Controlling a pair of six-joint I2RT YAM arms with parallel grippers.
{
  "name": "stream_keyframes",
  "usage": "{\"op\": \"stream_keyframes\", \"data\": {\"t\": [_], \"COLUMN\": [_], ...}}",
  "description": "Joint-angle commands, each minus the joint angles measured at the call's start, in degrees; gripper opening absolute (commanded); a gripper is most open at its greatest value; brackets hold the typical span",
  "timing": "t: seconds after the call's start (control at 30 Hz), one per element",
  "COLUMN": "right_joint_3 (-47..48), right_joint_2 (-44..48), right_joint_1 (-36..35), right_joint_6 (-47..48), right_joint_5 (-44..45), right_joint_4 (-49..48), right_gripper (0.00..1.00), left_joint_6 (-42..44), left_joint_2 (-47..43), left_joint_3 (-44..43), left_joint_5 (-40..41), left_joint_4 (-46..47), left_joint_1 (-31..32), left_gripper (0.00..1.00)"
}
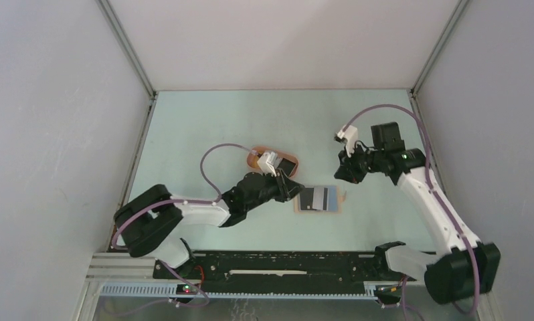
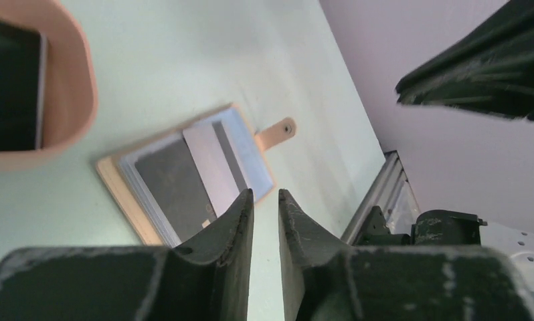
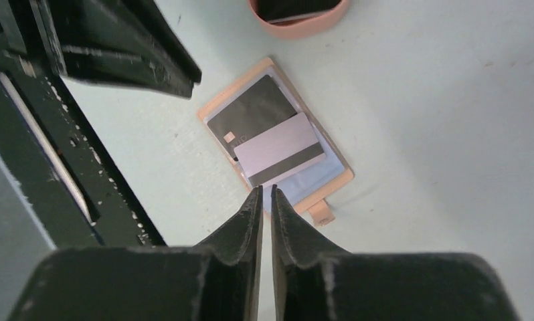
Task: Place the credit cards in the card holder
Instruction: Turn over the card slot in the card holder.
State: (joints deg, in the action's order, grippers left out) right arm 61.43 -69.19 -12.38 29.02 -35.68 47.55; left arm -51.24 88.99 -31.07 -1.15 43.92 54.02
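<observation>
The flat tan card holder (image 3: pixel 321 175), a grey striped plastic card (image 3: pixel 281 150) seemingly loose on it, lies lengthwise across the table, nearer the left gripper (image 1: pixel 292 187) than the right gripper (image 1: pixel 346 175), both barely parted, empty.

Top view, centre: card holder (image 1: pixel 334 200) lying open on the table (image 1: pixel 204 134), two overlapping cards (image 1: pixel 314 198) on it. Tray (image 1: pixel 253 158) to its upper left, containing another card (image 2: pixel 10 87). Left gripper (image 1: pixel 293 189) just left of the holder; right gripper (image 1: pixel 348 176) to its upper right, apart.
</observation>
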Motion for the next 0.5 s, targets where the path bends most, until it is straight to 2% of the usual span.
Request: {"op": "stream_keyframes", "data": {"t": [0.0,0.07,0.17,0.27,0.33,0.37,0.43,0.47], "right_joint_3": [-6.9,-10.0,-10.4,-8.9,-7.6,-7.0,-5.7,-5.1], "right_joint_2": [8.9,9.9,6.9,1.8,-2.1,-4.0,-7.9,-9.8], "right_joint_1": [-0.2,0.1,0.5,0.8,1.1,1.4,2.0,2.3], "right_joint_6": [7.1,9.0,8.3,5.6,3.4,2.1,-0.4,-1.1], "right_joint_5": [-1.5,-2.6,-1.9,2.3,5.5,7.0,8.9,9.4], "right_joint_4": [-6.3,-7.4,-6.8,-6.2,-5.6,-5.3,-4.0,-3.4], "right_gripper": [0.22,0.28,0.3,0.31,0.32,0.32,0.34,0.35], "left_joint_6": [17.9,23.2,29.9,35.7,38.2,37.9,33.1,30.9], "left_joint_2": [-7.8,-10.8,-14.3,-16.7,-17.5,-17.6,-17.0,-16.6], "left_joint_3": [-1.4,-2.4,-2.7,-2.6,-2.5,-2.6,-2.8,-2.8], "left_joint_5": [6.2,7.8,10.6,13.4,15.1,16.6,16.8,13.0], "left_joint_4": [-6.6,-9.4,-11.5,-12.8,-13.2,-13.5,-14.5,-14.7], "left_joint_1": [0.7,1.1,1.3,1.2,1.1,1.0,-0.8,-2.2], "left_gripper": [0.27,0.29,0.38,0.58,0.81,0.95,1.0,1.0]}}
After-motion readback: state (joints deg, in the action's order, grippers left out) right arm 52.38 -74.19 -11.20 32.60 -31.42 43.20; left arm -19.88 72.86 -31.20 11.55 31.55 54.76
